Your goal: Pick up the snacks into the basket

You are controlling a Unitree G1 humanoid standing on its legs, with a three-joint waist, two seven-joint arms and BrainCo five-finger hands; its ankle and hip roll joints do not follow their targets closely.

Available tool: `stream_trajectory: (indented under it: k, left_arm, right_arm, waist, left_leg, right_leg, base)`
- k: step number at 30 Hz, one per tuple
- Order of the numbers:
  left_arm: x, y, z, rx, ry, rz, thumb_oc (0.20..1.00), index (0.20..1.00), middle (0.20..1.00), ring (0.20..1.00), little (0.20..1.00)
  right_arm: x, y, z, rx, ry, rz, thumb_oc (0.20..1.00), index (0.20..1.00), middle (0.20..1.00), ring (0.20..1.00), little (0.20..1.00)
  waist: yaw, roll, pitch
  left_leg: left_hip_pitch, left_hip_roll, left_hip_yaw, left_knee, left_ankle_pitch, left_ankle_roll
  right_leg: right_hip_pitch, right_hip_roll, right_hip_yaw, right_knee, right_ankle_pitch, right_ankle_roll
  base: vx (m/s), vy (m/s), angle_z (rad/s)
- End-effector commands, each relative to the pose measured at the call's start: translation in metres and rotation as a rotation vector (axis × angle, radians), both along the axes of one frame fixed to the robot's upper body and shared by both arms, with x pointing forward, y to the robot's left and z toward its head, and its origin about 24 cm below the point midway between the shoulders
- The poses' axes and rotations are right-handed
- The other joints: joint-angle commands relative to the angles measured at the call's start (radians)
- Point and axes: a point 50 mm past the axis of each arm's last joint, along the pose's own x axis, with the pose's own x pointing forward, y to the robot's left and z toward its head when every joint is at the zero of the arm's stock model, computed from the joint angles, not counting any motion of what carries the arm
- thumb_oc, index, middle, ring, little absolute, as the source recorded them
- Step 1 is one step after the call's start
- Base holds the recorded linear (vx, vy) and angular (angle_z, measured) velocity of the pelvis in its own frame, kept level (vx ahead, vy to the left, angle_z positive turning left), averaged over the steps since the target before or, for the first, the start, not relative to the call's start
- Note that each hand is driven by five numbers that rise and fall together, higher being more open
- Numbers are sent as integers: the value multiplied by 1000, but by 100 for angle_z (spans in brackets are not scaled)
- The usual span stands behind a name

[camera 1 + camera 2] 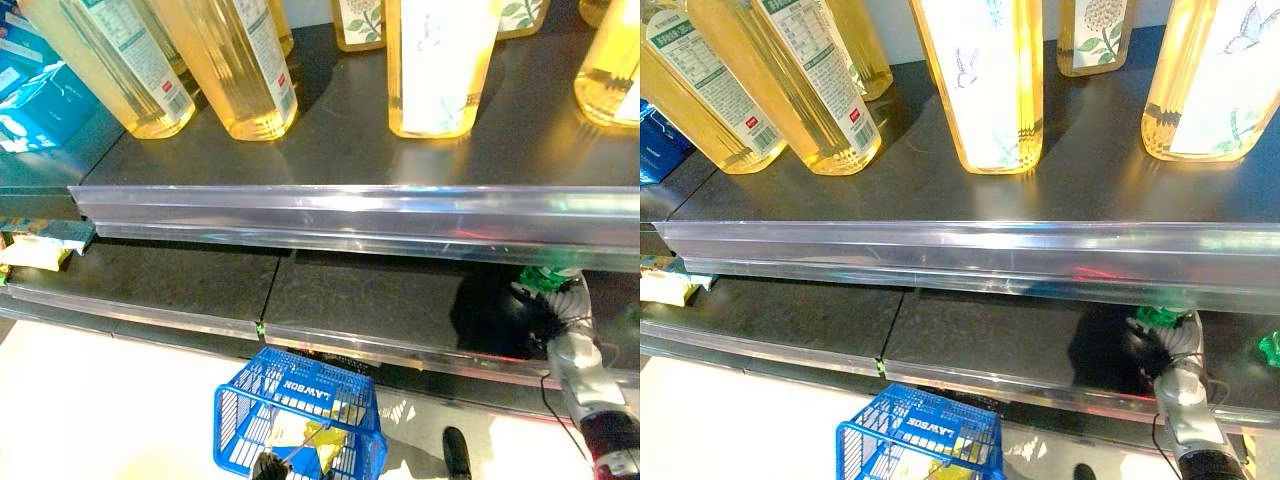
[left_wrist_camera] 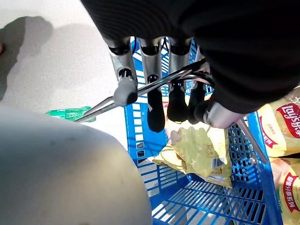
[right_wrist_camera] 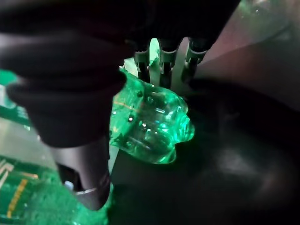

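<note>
Your right hand (image 1: 1168, 345) reaches into the lower shelf (image 1: 380, 300) under the shelf edge strip (image 1: 350, 215); in its wrist view the fingers (image 3: 164, 61) and thumb (image 3: 84, 154) are curled round a green translucent bottle (image 3: 150, 122), which you see as a green patch (image 1: 548, 278) just beyond the hand in the head views. More green packaging (image 3: 28, 201) lies beside the thumb on the same dark shelf. Your left hand (image 2: 159, 93) is closed on the metal handle (image 2: 140, 91) of the blue basket (image 1: 300, 415): fingers hooked over the wire, thumb (image 2: 213, 112) beneath it. The basket hangs below the lower shelf, above the pale floor (image 1: 100, 410). Inside it lie yellow snack bags (image 2: 199, 150); further yellow bags with red marks (image 2: 281, 122) show just past its rim. A green packet (image 2: 70, 113) lies on the floor beside the basket. On the upper shelf (image 1: 400, 150) stand tall bottles of yellow liquid (image 1: 440, 65). At the far left of the lower shelf lies a pale yellow packet (image 1: 35, 252), with blue boxes (image 1: 40, 100) above it.
</note>
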Motion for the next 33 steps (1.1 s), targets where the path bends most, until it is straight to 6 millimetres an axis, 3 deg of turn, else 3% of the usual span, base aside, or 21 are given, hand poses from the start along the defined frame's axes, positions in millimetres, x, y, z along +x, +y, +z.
stream_trajectory:
  k: [1, 8, 15, 16, 17, 21, 25, 33]
  left_arm:
    - [-26, 12, -11, 82, 90, -20, 200, 200, 200, 200, 200]
    - [-33, 5, -13, 83, 97, -45, 200, 200, 200, 200, 200]
    - [-33, 7, -13, 90, 91, -56, 200, 200, 200, 200, 200]
    - [-33, 7, -13, 91, 91, -57, 200, 200, 200, 200, 200]
    - [-33, 7, -13, 92, 91, -55, 200, 200, 200, 200, 200]
    - [-31, 8, -12, 96, 86, -43, 200, 200, 200, 200, 200]
    - [-27, 9, -11, 102, 78, -20, 200, 200, 200, 200, 200]
    - [-25, 12, -10, 118, 70, -10, 200, 200, 200, 200, 200]
  right_arm:
    - [13, 9, 21, 35, -120, 31, 1000, 1000, 1000, 1000, 1000]
    - [32, 42, 14, 79, -98, 111, 1000, 1000, 1000, 1000, 1000]
    - [48, 54, 23, 67, -88, 150, 1000, 1000, 1000, 1000, 1000]
    - [51, 57, 25, 71, -91, 159, 655, 655, 655, 655, 655]
    - [54, 57, 27, 69, -88, 154, 200, 200, 200, 200, 200]
    - [60, 69, 26, 33, -60, 191, 200, 200, 200, 200, 200]
    - [51, 82, 8, 51, -28, 234, 200, 200, 200, 200, 200]
    - [37, 83, -14, 114, -8, 231, 200, 200, 200, 200, 200]
  waist:
    - [33, -14, -62]
    - [50, 8, -79]
    - [65, 8, -73]
    - [68, 8, -72]
    - [72, 7, -72]
    - [78, 3, -65]
    - [75, -8, -54]
    - [70, -19, -49]
  left_leg:
    - [-28, -69, -1, 11, -8, 40]
    - [-31, -78, -11, 8, -7, 42]
    - [-33, -83, -22, 9, -6, 41]
    - [-34, -84, -23, 9, -5, 41]
    - [-36, -85, -25, 9, -5, 41]
    - [-41, -85, -27, 9, -3, 42]
    - [-48, -84, -33, 10, 0, 44]
    - [-57, -87, -31, 8, -1, 45]
  right_leg:
    - [-21, -13, -17, 11, -30, 10]
    - [-21, -20, -27, 11, -31, 11]
    - [-16, -28, -36, 11, -28, 13]
    - [-17, -29, -37, 11, -26, 13]
    - [-19, -29, -37, 11, -25, 14]
    - [-25, -30, -36, 11, -20, 12]
    - [-28, -26, -41, 11, -18, 10]
    - [-44, -28, -36, 11, -12, 11]
  base:
    - [17, 41, 0]
    - [4, 17, -1]
    - [-10, 3, 1]
    - [-23, 8, 4]
    - [-31, 14, 4]
    - [-10, 6, 1]
    - [-14, -2, 7]
    - [-7, 0, 3]
